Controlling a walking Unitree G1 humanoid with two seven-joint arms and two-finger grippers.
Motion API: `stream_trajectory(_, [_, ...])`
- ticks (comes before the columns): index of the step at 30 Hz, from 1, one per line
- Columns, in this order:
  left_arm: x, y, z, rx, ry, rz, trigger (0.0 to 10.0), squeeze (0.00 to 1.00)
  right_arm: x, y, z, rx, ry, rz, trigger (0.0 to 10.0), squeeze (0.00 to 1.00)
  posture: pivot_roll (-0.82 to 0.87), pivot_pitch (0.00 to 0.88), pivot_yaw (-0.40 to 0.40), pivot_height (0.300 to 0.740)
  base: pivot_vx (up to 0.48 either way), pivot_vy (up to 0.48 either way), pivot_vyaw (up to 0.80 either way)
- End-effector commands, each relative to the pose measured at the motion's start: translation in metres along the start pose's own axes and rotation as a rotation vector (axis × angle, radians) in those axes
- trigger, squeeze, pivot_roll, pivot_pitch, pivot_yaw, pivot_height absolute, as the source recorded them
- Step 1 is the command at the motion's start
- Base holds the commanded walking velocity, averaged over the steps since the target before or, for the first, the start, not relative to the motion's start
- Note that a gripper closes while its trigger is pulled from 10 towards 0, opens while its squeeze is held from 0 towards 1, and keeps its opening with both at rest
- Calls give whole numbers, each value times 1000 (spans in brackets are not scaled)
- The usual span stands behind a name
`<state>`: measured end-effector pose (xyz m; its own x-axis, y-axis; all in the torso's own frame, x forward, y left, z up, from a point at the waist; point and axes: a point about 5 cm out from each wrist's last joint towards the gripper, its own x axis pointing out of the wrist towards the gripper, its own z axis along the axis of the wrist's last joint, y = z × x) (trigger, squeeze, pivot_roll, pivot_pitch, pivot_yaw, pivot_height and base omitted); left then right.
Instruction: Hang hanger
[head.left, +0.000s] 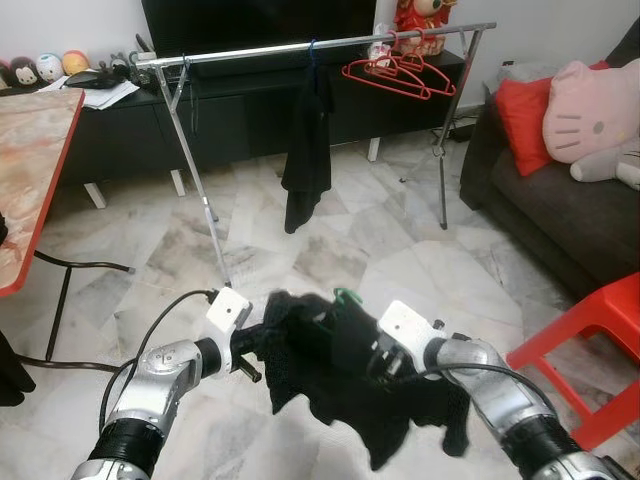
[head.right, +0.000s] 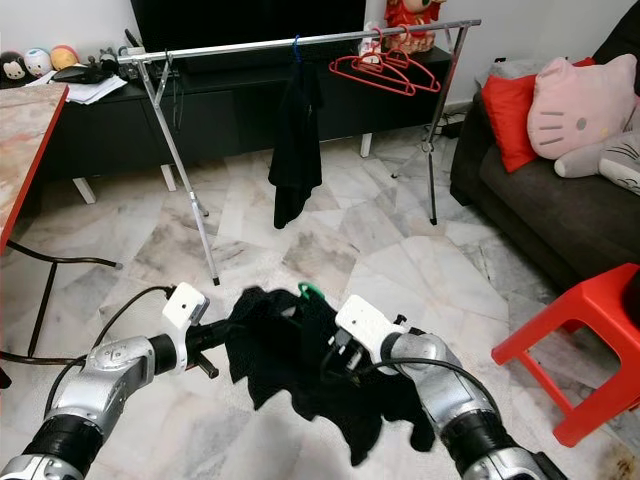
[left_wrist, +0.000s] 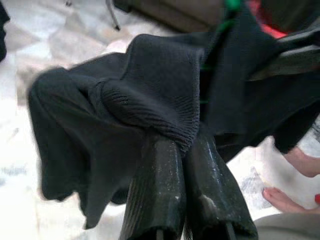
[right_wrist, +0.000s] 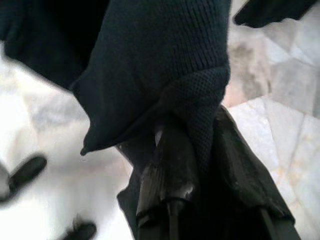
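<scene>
Hidden and cut off, for your check

You see just the tip of the green hanger (head.left: 345, 295) above the black garment (head.left: 340, 370), which covers the rest and both grippers' fingertips. The red stool (head.left: 590, 345) and sofa (head.left: 560, 215) run off the edge; a bare foot (left_wrist: 287, 199) shows partly.

2 silver arms (head.left: 160, 375), ribbed black cuffs, white wrist boxes (head.left: 228, 308) (cameras), looping black cables, glossy black fingers (left_wrist: 160, 195)
</scene>
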<state>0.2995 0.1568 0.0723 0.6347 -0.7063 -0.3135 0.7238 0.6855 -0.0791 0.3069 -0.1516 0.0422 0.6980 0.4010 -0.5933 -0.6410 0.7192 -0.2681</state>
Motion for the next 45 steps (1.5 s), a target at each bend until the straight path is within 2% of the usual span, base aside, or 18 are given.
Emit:
stream_trajectory(1, [1, -6, 4, 10, -10, -44, 10000, 0, 0, -8, 7, 68, -55, -72, 10000, 0, -87, 0, -16, 740, 0, 0, 0])
stream_trajectory(5, [2, -9, 3, 41, 6, -42, 10000, 0, 3, -9, 14, 130, -115, -136, 10000, 0, -71, 0, -7, 740, 0, 0, 0])
stream_trajectory(7, [3, -9, 5, 26, -12, -36, 10000, 24, 3, -8, 18, 128, -141, -143, 10000, 0, -73, 0, -6, 740, 0, 0, 0])
stream_trajectory(8, [3, -9, 7, 17, -29, -32, 10000, 1000, 3, -10, 20, 139, -158, -173, 10000, 0, -75, 0, -6, 740, 0, 0, 0])
stream_trajectory(17, [6, -12, 18, 22, -71, -34, 10000, 1000, 10, -10, 21, 195, -177, -267, 10000, 0, -60, 0, -4, 740, 0, 0, 0])
stream_trajectory(24, [5, -15, 19, 24, -70, -58, 10000, 1000, 10, -13, 25, 143, -212, -331, 10000, 0, -60, 0, 2, 740, 0, 0, 0])
stream_trajectory(31, [-2, -6, 22, 34, -77, -14, 10000, 1000, 9, -16, 27, 126, -246, -347, 10000, 0, -61, 0, 2, 740, 0, 0, 0])
stream_trajectory(36, [-12, 3, 24, 58, -63, 14, 10000, 1000, 4, -17, 23, 98, -266, -277, 10000, 0, -61, 0, 2, 740, 0, 0, 0])
stream_trajectory(38, [-18, 7, 24, 80, -47, 12, 10000, 1000, -2, -20, 17, 89, -281, -200, 10000, 0, -62, 0, 3, 740, 0, 0, 0])
stream_trajectory(41, [-22, 7, 23, 105, -32, -8, 10000, 1000, -12, -24, 9, 24, -264, -73, 10000, 0, -62, 0, 4, 740, 0, 0, 0])
stream_trajectory(45, [-24, 3, 23, 113, -29, -47, 10000, 1000, -21, -25, 9, -50, -282, 40, 10000, 0, -71, 0, 4, 740, 0, 0, 0])
